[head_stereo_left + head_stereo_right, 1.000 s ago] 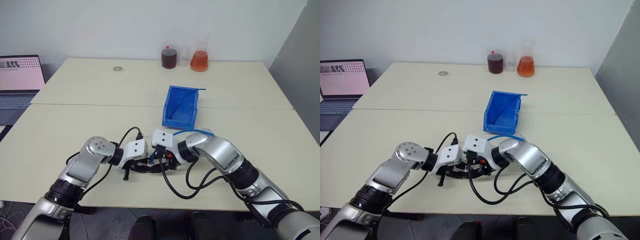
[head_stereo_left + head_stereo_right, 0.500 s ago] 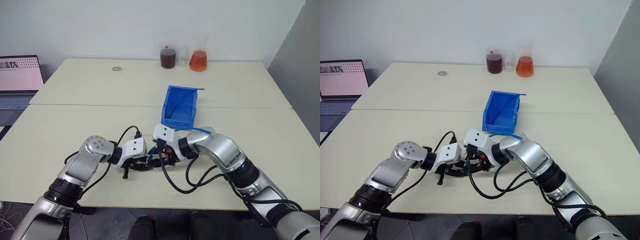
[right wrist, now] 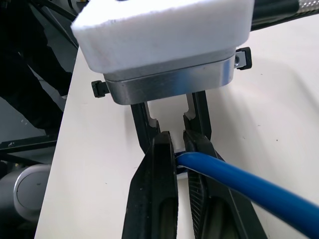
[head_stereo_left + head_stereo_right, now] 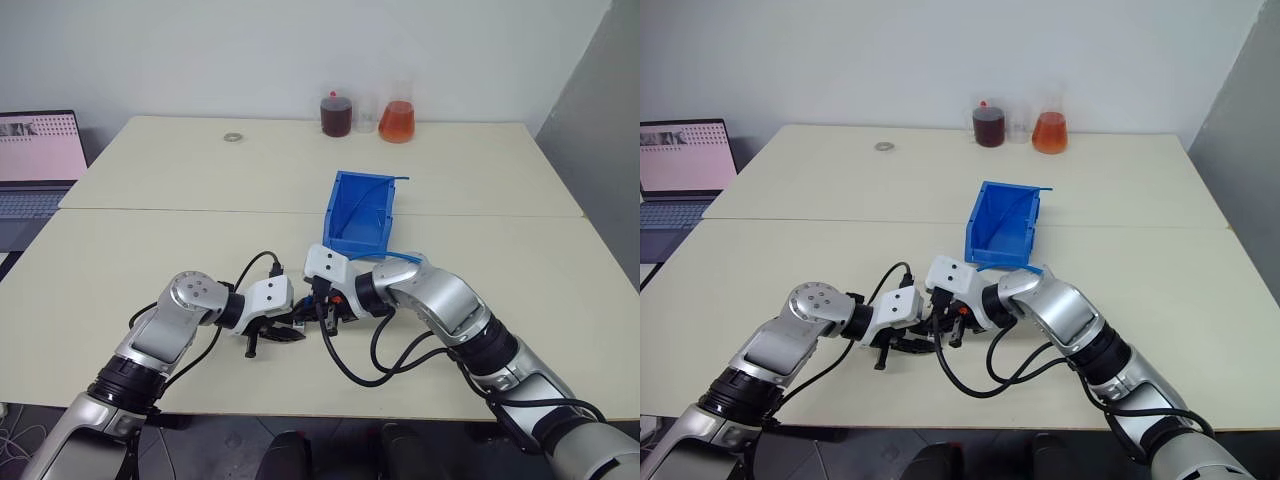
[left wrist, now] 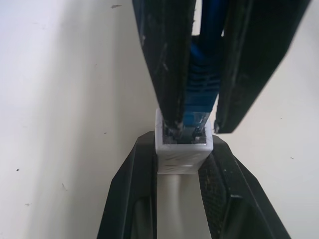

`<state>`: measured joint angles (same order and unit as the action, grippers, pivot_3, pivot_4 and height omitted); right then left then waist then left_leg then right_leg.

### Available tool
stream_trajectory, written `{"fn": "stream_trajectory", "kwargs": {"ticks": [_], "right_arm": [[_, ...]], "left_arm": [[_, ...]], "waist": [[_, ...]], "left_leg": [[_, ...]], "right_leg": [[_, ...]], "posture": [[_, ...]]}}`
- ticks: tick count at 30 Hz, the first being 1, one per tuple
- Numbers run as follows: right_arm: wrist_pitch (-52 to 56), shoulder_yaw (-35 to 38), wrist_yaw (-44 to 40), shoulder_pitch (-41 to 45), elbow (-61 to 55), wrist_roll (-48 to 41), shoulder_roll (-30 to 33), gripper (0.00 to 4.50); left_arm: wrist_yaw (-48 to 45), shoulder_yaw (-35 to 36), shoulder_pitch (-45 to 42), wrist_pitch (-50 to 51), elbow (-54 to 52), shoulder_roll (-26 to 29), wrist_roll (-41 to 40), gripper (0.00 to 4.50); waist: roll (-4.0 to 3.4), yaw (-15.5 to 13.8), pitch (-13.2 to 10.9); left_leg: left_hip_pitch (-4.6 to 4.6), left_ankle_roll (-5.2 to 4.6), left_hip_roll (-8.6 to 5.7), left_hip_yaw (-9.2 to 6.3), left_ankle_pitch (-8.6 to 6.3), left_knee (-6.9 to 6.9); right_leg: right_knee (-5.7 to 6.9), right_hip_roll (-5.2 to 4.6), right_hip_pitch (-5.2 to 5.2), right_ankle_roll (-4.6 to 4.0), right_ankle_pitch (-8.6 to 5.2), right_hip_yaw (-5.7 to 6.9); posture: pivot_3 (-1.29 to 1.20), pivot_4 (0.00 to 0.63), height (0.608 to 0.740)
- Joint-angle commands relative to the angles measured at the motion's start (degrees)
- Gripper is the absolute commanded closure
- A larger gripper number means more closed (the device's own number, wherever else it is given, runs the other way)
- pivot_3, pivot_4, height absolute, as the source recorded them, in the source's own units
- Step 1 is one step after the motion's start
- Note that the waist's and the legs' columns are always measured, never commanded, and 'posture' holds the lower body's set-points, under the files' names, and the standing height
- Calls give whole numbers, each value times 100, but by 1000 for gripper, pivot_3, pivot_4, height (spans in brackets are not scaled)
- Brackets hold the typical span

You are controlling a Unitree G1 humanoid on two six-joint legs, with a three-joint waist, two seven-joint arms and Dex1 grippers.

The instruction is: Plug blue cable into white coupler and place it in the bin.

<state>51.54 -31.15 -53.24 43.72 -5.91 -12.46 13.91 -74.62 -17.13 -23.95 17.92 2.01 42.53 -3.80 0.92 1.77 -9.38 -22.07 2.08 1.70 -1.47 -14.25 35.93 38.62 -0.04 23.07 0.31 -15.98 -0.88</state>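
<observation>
Near the table's front edge my two grippers meet tip to tip. My left gripper [image 5: 183,144] is shut on the white coupler [image 5: 183,155], a small white block pinched between its black fingers. My right gripper [image 3: 178,142] is shut on the blue cable [image 3: 239,184] just behind its plug. In the left wrist view the plug [image 5: 200,117] sits in the coupler's socket. The cable [image 4: 398,260] arcs back over my right forearm. The blue bin [image 4: 360,215] stands upright just beyond the grippers, its cut-down front facing them.
At the table's far edge stand a flask of dark red liquid [image 4: 337,115] and a flask of orange liquid [image 4: 397,122], with a small ring [image 4: 233,137] to their left. A laptop [image 4: 35,160] sits off the left side. Black arm cables [image 4: 350,370] loop on the table.
My right gripper's fingers have closed onto the blue cable at the coupler. My left gripper has kept still, holding the coupler.
</observation>
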Motion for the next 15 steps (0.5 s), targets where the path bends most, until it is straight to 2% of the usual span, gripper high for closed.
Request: {"fn": "stream_trajectory", "kwargs": {"ticks": [1,15], "right_arm": [[-114,-64,-86,61,-58,-92,-77,4492],[-490,-522,124,-576,-70,69,-322,4498]], "left_arm": [[132,-167,78,73,332,82,269,3702],[219,-118,147,88,262,-12,208,3702]], "waist": [[0,0,0],[3,9,9]], "left_leg": [[0,0,0,0,0,0],[10,0,0,3,0,2]], "right_leg": [[0,0,0,0,0,0],[14,4,-1,0,0,-4]], "posture": [[0,150,740],[0,150,740]]}}
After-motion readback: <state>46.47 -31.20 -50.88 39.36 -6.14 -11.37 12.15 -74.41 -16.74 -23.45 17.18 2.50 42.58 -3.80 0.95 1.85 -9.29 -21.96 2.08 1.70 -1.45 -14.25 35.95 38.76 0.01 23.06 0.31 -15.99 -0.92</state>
